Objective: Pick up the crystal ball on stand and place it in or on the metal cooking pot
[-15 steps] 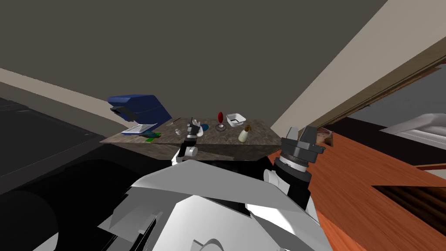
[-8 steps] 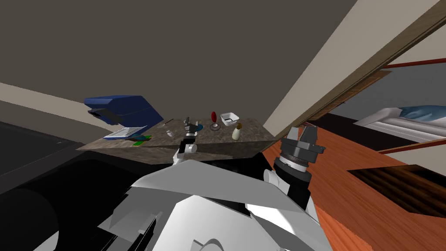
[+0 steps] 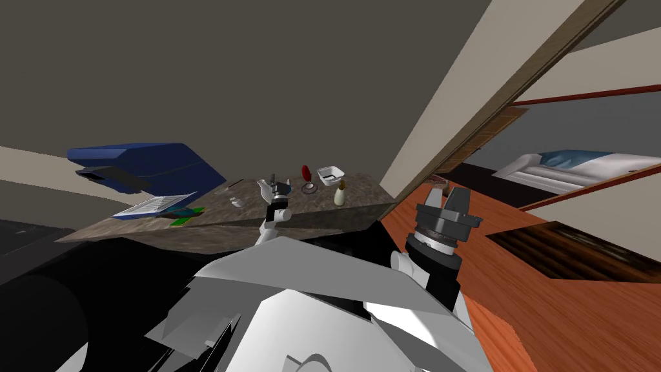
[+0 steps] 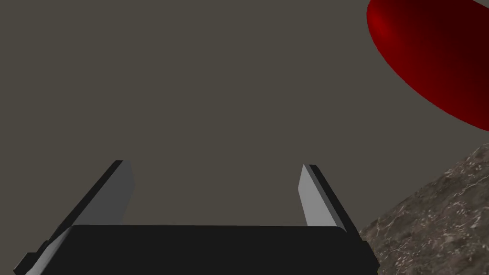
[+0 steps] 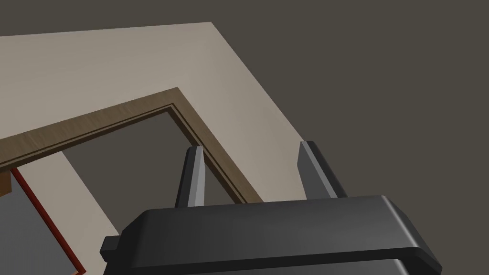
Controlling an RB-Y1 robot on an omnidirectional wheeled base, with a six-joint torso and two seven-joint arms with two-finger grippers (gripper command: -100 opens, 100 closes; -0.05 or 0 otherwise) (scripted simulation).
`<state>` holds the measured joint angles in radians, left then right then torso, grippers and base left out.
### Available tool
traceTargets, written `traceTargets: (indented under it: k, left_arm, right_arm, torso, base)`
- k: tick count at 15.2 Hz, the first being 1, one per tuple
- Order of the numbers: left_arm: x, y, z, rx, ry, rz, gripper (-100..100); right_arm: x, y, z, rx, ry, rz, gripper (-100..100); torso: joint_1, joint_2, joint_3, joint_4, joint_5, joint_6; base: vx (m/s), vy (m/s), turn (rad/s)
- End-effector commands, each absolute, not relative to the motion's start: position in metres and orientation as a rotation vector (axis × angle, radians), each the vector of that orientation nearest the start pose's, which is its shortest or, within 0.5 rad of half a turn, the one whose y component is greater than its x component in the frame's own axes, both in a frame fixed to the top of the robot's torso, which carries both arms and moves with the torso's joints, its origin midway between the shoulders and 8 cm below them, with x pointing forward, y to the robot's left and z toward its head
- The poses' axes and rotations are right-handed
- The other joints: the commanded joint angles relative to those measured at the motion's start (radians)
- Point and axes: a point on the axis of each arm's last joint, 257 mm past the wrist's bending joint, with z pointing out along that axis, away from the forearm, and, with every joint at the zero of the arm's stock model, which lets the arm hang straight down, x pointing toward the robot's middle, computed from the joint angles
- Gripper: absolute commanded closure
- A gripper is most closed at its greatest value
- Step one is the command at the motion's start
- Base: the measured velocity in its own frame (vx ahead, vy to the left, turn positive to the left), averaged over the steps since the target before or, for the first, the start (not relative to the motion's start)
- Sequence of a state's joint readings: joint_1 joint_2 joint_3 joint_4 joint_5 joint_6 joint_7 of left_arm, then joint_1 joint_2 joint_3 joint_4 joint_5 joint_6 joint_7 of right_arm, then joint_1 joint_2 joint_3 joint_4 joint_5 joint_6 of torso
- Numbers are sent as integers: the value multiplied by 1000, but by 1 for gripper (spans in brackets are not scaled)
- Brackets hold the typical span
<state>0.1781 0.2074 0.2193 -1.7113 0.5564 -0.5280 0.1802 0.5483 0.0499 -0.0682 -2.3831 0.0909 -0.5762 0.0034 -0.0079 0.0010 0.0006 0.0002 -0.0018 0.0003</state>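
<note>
Head view puts the right gripper nearest, raised off the right end of the mottled brown table, its two fingers spread with nothing between them; the right wrist view shows the same gap. Farther in, the left gripper hangs over the tabletop, and its wrist view shows its blades wide apart and empty above the stone-patterned surface. A small white spouted vessel sits just left of this gripper. A pale bottle stands near on its right. The crystal ball on stand, a dark red oval on a grey ring base, is slightly beyond the left gripper and to its right, outside the fingers, looming red past the right-hand blade. The white square pot lies just past the ball, farther right. A blue box sits well off to the left.
</note>
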Motion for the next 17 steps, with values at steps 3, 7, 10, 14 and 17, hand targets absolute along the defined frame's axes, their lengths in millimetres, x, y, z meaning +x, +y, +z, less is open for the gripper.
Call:
traceTargets:
  k: [3, 7, 10, 14, 17]
  left_arm:
    - [435, 479, -103, -1200, 223, -1534, -100]
    - [437, 506, -115, -1260, 107, -1547, -100]
    - [438, 519, -122, -1290, 45, -1554, -100]
    - [438, 542, -137, -1341, -76, -1563, -100]
    - [437, 562, -152, -1386, -196, -1570, -100]
  right_arm:
    - [303, -289, 67, 512, 541, 1179, 0]
    - [303, -289, 67, 512, 541, 1179, 0]
    - [303, -289, 67, 512, 541, 1179, 0]
    - [303, -289, 67, 512, 541, 1179, 0]
    - [303, -289, 67, 512, 541, 1179, 0]
  torso:
    - [0, 0, 0, 0, 0, 0]
    - [1, -1, -1, 0, 0, 0]
    - [1, -1, 0, 0, 0, 0]
    - [1, -1, -1, 0, 0, 0]
    - [1, -1, 0, 0, 0, 1]
  base:
    - [16, -110, -141]
    - [26, -95, -147]
    - [23, -82, -116]
    - [31, -82, -132]
    - [26, -79, -161]
